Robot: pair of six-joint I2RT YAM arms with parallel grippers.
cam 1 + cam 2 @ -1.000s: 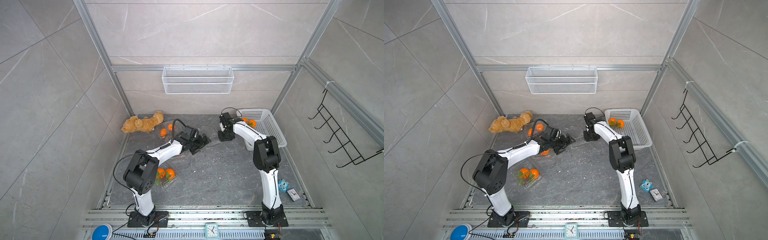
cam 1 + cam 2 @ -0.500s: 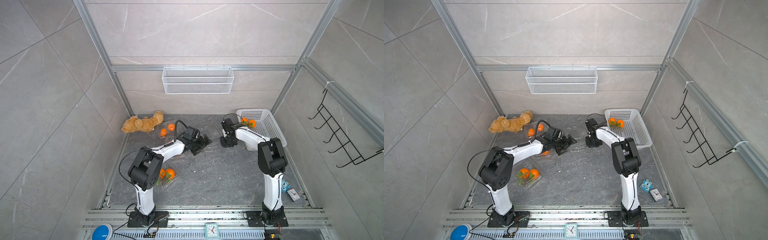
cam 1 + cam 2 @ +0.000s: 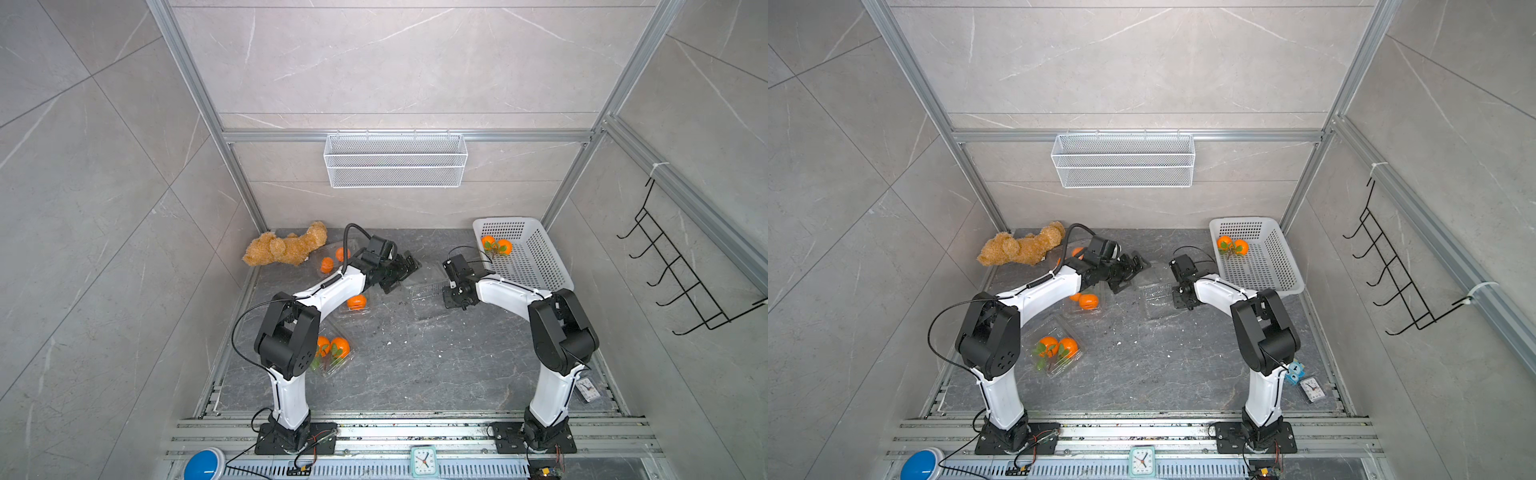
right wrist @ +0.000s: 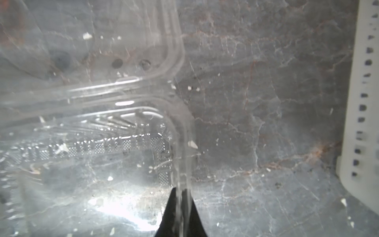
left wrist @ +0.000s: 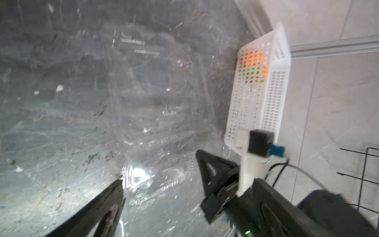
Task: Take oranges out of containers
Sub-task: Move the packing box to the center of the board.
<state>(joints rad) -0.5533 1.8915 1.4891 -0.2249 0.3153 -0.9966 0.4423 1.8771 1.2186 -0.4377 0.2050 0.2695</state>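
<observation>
- Since a moment ago, the right gripper point(image 3: 454, 297) has come away from the corner of the white basket point(image 3: 548, 266). It has dropped to the empty clear box point(image 3: 428, 291) and its jaws have snapped together.
- In the right wrist view its two black tips point(image 4: 181, 205) are pressed together on the thin rim of that box point(image 4: 102, 153), pinching it.
- The left gripper point(image 3: 401, 272) is spread wide and holds nothing. It sits at the other side of the same box. I cannot tell if it touches the plastic.
- I think the job right now is to pull this empty box out of the way.
- To do it well, pull slowly and stay low. The plastic is thin and bendy, so a hard tug could make it slip out or crumple. Keep it from bumping the basket, which is just beside it.
- The oranges are small, round and bright, some with green leaves.
- Two oranges point(image 3: 496, 245) already lie in the white basket, out of their box.
- Two more point(image 3: 334, 259) sit in a clear box at the back, just beside the teddy bear point(image 3: 286, 249).
- Two oranges show in a clear box under the left arm.
- Two point(image 3: 332, 347) wait in the clear box nearest the left arm's base.
- All the boxes are see-through and shiny, so they are hard to spot on the grey floor.
</observation>
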